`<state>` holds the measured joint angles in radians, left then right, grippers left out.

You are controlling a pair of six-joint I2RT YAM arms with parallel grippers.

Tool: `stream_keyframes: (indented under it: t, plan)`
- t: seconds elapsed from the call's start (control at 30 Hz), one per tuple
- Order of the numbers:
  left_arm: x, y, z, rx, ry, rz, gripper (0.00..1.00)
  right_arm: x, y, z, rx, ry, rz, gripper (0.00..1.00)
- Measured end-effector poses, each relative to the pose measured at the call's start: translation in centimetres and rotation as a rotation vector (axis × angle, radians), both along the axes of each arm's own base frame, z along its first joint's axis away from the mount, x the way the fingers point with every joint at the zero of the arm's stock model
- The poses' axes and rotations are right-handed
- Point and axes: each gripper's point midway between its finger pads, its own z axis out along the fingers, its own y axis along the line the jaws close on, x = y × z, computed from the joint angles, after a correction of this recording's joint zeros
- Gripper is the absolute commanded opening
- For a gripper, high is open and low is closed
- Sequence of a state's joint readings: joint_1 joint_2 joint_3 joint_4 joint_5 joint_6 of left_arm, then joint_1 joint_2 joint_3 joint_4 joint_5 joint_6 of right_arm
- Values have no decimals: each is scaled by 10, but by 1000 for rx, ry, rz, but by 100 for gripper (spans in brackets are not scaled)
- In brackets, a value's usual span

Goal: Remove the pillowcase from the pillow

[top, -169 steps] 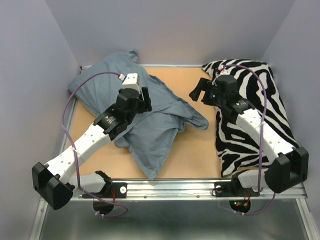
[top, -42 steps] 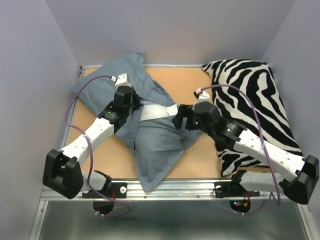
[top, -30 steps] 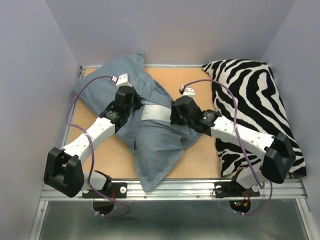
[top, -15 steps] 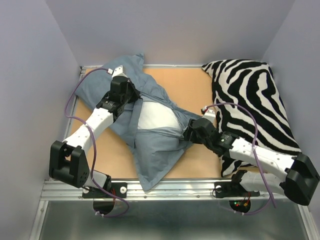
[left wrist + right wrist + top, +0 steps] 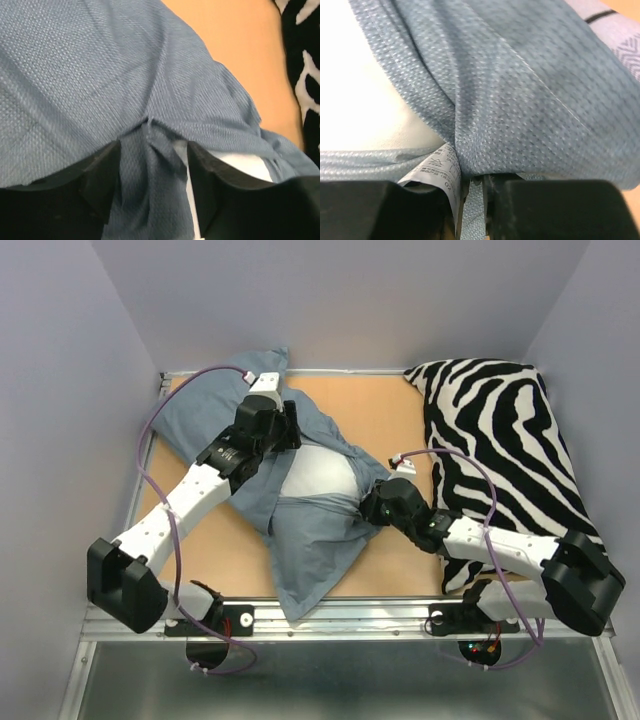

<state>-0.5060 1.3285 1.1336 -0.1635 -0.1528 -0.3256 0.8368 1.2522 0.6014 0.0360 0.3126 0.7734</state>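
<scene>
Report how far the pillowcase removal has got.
Done: the pillowcase mouth is spread, baring a white patch of the pillow. In hand: the right gripper pinches the fabric at one side of that opening. To do: most of the pillow sits inside the case; it must be pulled fully off.

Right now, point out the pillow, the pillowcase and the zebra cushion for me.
pillow [image 5: 318, 476]: top external view, bare white patch showing through the case opening.
pillowcase [image 5: 305, 555]: top external view, blue corner nearest the arm bases.
zebra cushion [image 5: 500, 430]: top external view, middle of its striped top.
</scene>
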Motion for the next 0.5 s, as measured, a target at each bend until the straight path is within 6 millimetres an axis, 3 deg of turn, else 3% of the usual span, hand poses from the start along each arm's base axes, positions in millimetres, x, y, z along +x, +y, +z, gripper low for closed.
stream_keyframes:
  t: [0.23,0.3,0.4,0.5]
  plan:
    - [-29,-30,74,71,-134,-96,69,2,8,13,34,-45,41,18]
    - [-45,-51,90,70,-162,-150,69,2,9,14,34,-47,46,18]
    - [-71,-75,95,85,-166,-214,69,2,9,15,35,-52,49,17]
    - [-92,-93,86,109,-145,-271,69,2,9,16,34,-54,51,17]
